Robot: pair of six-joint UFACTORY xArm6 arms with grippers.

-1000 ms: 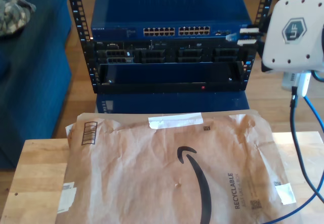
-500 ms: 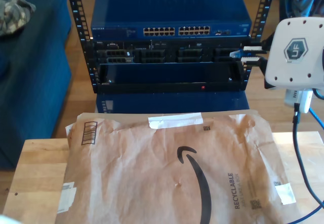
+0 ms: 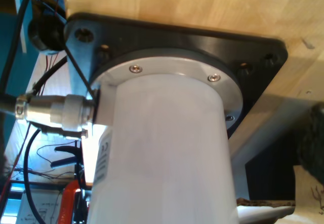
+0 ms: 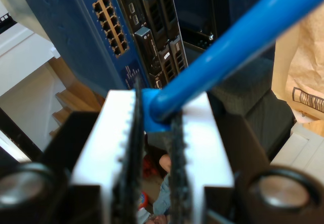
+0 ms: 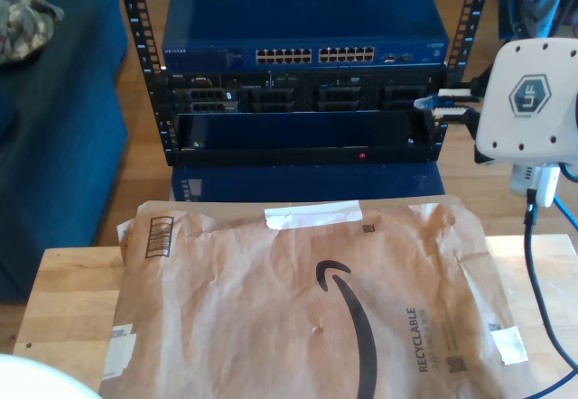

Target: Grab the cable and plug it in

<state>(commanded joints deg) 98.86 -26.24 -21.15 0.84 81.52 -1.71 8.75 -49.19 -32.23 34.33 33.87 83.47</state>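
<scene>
My second gripper [image 4: 154,148] pinches the blue cable [image 4: 228,46] between its white fingers [image 4: 114,148], just off the network switch [image 5: 302,33]. The exterior view adds the paper mailer [image 5: 307,300] nearer the camera. My first gripper's jaws: cannot tell.

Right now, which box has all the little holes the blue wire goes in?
Find the black rack behind the table. At its top sits the blue switch. It alone is blue with two rows of small square ports; the units beneath are black or blue. My second hand holds the cable nearby.
</scene>
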